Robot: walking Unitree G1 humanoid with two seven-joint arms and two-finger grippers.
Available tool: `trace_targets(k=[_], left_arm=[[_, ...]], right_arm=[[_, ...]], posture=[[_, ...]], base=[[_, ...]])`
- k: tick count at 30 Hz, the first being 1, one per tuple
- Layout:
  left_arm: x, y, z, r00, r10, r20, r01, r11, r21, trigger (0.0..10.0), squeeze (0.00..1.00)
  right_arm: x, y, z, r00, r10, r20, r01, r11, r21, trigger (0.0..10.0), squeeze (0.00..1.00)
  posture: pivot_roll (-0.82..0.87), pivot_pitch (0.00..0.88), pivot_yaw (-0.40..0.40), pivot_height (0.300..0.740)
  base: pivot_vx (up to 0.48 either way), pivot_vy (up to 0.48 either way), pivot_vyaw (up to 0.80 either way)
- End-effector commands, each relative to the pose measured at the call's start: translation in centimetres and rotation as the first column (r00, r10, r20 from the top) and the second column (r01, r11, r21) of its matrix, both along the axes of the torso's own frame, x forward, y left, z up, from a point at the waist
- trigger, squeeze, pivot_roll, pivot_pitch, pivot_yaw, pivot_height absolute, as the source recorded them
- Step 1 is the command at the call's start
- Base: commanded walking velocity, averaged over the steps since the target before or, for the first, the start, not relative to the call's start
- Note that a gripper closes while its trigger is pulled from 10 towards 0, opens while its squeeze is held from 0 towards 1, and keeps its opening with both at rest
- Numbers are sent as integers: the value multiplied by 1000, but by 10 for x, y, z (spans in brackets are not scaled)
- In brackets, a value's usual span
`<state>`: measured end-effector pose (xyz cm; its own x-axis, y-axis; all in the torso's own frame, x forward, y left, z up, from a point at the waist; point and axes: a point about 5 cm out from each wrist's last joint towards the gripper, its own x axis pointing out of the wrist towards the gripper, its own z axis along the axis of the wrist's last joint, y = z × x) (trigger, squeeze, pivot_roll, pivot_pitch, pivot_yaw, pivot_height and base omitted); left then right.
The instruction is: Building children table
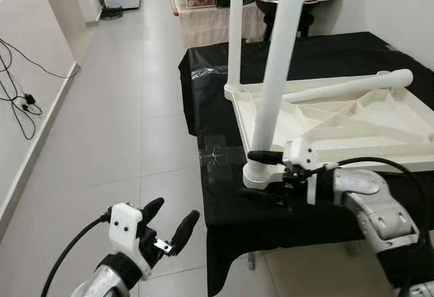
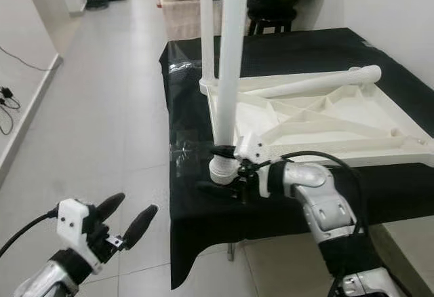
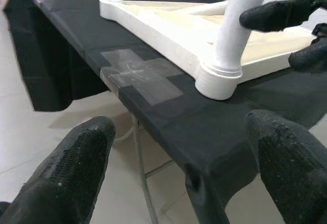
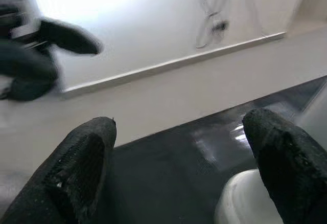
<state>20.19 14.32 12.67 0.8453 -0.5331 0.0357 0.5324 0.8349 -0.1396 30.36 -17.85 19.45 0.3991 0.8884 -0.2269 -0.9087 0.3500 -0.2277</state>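
Note:
A white children's table top (image 1: 352, 124) lies upside down on a black-covered table (image 1: 224, 209). Two white legs stand upright in its left corners, the near leg (image 1: 274, 73) and the far leg (image 1: 234, 32). A third leg (image 1: 346, 87) lies loose across the underside. My right gripper (image 1: 249, 175) is open at the near leg's base collar (image 1: 261, 171), one finger above it and one below. In the right wrist view the collar (image 4: 245, 203) sits by one finger. My left gripper (image 1: 166, 226) hangs open over the floor, left of the table's corner.
A grey tape patch (image 1: 217, 154) marks the black cloth by the near corner. Black cables (image 1: 20, 100) hang against the left wall. Shelves and a stool (image 1: 285, 5) stand behind the table. An open tiled corridor (image 1: 129, 107) runs to the left.

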Motion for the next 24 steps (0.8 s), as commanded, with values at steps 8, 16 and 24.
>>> trace_targets(k=[8,16,24], left_arm=[[-10,-6,4,994,-104,36,103,994,29,10000,0],[-17,-7,4,992,-119,37,117,992,39,10000,0],[-20,-7,4,992,-124,36,123,992,43,10000,0]], right_arm=[[10,-19,7,997,41,-63,-45,997,-56,10000,0],[30,-40,16,996,-70,-62,60,987,-150,10000,0],[36,-48,24,993,-100,-70,86,979,-184,10000,0]], posture=[[-10,156,-10,740],[3,169,-12,740],[11,177,-13,740]], base=[[0,0,0],[0,0,0],[0,0,0]])
